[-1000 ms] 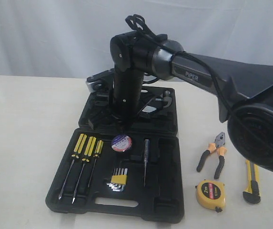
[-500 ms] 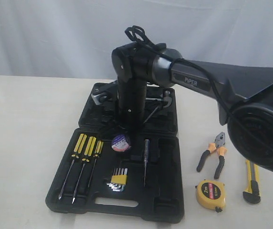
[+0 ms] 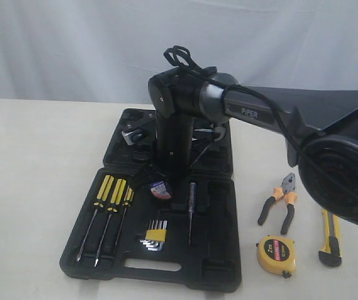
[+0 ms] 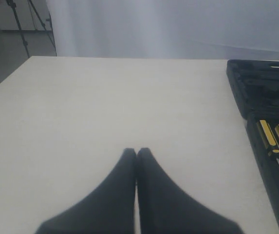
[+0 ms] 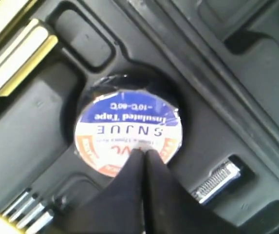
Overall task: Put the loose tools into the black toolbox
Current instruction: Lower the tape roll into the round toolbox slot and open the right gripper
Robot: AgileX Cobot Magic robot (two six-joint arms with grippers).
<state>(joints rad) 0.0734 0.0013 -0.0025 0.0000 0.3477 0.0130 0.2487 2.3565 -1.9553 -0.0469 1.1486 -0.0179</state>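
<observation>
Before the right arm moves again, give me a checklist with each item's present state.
1. Tape roll in toolbox recess: ok.
2. Right claw shut, empty: ok.
3. Its tips clear of the roll: cannot tell.
4. Pliers, tape measure, utility knife packed: not ok, all on the table.
5. Left claw shut, out of the way: ok.

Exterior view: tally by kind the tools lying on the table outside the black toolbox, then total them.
Pliers: 1
Tape measure: 1
Utility knife: 1
Total: 3
</observation>
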